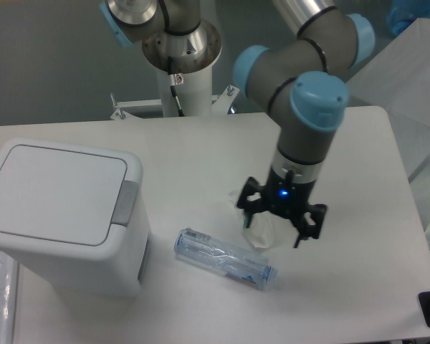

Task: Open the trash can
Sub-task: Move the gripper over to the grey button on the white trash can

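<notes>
So at this point the gripper was hanging over the middle of the table with its fingers spread apart and nothing between them. Directly under it, partly hidden by the fingers, sat a crumpled clear wrapper, and just below and to the camera-left of the gripper lay an empty plastic bottle on its side. Neither of those matters for the job though.

The trash can was well off to the camera-left of the gripper, near the table edge, lid flat and closed. Its grey push tab sat on the side of the lid that faces the gripper, so at least it was the near side.

My read: this was only the approach phase. Nothing had touched the can, the lid wasn't up at all. The next move would need the gripper to travel across past the bottle without clipping it, get above that grey tab, and press down on it with a fingertip. The fingers could stay spread or be pressed together for that, but the aim has to be on the tab, not the lid panel.
</notes>
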`<state>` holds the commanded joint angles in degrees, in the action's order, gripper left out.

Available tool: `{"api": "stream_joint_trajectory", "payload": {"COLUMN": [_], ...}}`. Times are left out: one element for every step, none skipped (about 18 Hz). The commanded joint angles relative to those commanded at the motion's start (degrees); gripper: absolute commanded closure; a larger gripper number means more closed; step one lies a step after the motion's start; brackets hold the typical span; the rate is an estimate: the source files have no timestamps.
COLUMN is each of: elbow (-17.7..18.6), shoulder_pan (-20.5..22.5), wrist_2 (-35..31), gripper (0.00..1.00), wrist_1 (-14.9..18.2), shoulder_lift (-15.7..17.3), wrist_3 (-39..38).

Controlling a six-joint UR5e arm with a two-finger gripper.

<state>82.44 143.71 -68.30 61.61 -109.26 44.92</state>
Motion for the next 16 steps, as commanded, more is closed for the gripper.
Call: {"api": "stream_joint_trajectory", "payload": {"elbow": [-0.3,-0.4,-0.3,0.0,0.2,0.3,0.3,0.4,0.4,0.4,0.5,0.6,0.6,0.7,0.9,1.4], "shoulder_pan": [-0.4,-0.4,-0.4,-0.4,-0.5,-0.8,-1.5,-2.0,-2.7,-3.4,-4.3,-5.4,-6.0,-6.2,-6.6,-7.4], "wrist_2": [1.8,4.1,6.1,7.2,7.8,8.8,9.8,10.5,10.6,10.8,10.8,10.8,10.7,10.7,10.8,10.6], "gripper": [0.0,0.0,0.0,0.0,0.0,0.0,0.0,0.0,0.0,0.0,0.0,0.0,0.0,0.0,0.0,0.0], "wrist_1": [0.0,0.0,0.0,0.1,0.1,0.0,0.0,0.0,0.0,0.0,0.0,0.0,-0.1,-0.1,-0.1,-0.1], "shoulder_lift": [0.4,1.2,2.0,3.1,4.0,4.7,4.9,5.0,5.1,5.2,5.4,5.7,6.2,6.3,6.3,6.4], "wrist_3": [-0.3,-0.4,-0.5,-0.6,-1.2,-2.6,-3.8,-4.4,-4.6,-4.6,-5.2,-5.7,-6.2,-6.8,-7.0,-7.0]}}
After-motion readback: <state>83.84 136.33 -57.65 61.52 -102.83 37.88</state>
